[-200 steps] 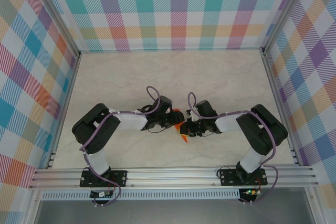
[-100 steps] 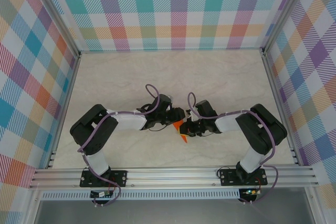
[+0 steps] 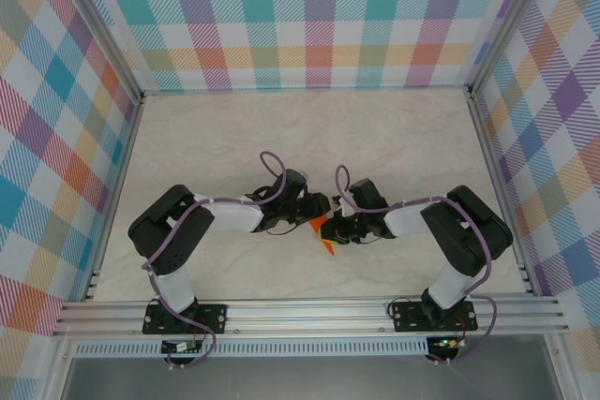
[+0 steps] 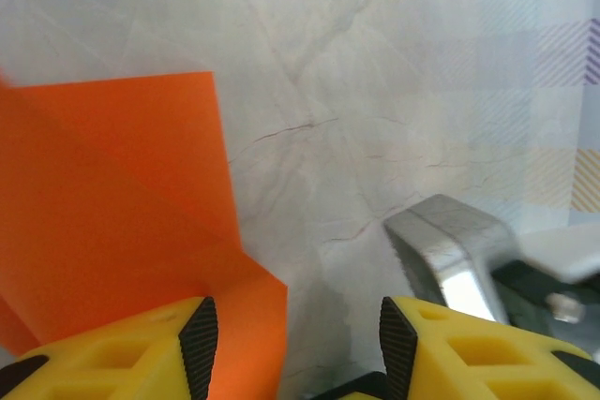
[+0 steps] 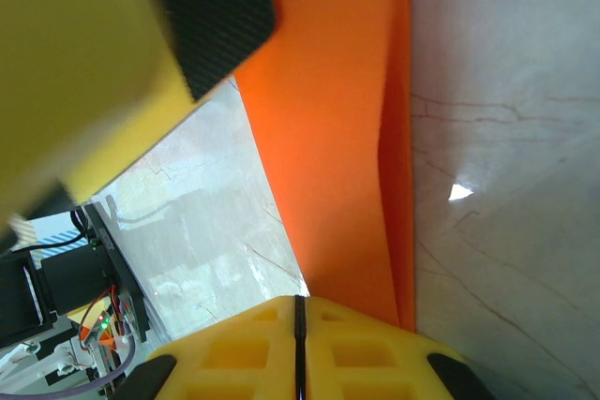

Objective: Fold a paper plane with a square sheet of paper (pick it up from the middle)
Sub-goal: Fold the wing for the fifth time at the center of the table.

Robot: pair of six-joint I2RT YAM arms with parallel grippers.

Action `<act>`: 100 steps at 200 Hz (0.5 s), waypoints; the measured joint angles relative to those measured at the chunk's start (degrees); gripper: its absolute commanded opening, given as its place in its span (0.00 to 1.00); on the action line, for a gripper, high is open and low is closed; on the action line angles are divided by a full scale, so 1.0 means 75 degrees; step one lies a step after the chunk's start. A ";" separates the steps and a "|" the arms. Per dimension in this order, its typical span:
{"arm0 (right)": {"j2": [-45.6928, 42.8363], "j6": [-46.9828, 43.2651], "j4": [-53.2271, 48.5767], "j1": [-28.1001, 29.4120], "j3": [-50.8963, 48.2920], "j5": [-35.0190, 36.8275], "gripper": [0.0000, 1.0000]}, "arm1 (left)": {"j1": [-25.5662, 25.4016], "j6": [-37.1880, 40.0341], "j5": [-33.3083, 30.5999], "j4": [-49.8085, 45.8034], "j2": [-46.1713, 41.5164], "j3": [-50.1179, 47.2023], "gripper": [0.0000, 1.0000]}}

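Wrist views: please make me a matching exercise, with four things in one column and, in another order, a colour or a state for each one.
Things:
1. paper sheet
2. left end effector
3. right end effector
4. table top

Colours or states:
a. shut on something thin
b. pale, with dark veins like marble
c. jaws apart
d. bright orange, with a fold in it

Pairs: 1-d, 2-c, 3-a, 4-b.

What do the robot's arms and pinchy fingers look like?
The left arm and right arm are black with white middle sections, and a purple cable loops along each. The left gripper has chunky yellow fingers with black pads.
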 measured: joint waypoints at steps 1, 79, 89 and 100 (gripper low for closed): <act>0.0000 0.0000 0.0000 0.0000 0.0000 0.0000 0.09 | 0.0000 0.0003 0.0000 0.0000 -0.0006 0.0003 0.52; 0.0050 0.0058 0.0052 -0.0044 -0.0006 -0.0105 0.09 | 0.0006 0.0009 -0.0023 -0.0184 0.0064 0.0367 0.52; 0.0055 0.0055 0.0064 -0.0044 -0.0006 -0.0114 0.09 | 0.0009 0.0012 -0.0073 -0.0195 0.0160 0.0370 0.52; 0.0055 0.0052 0.0064 -0.0044 -0.0006 -0.0122 0.09 | 0.0015 0.0012 -0.0119 -0.0262 0.0265 0.0370 0.52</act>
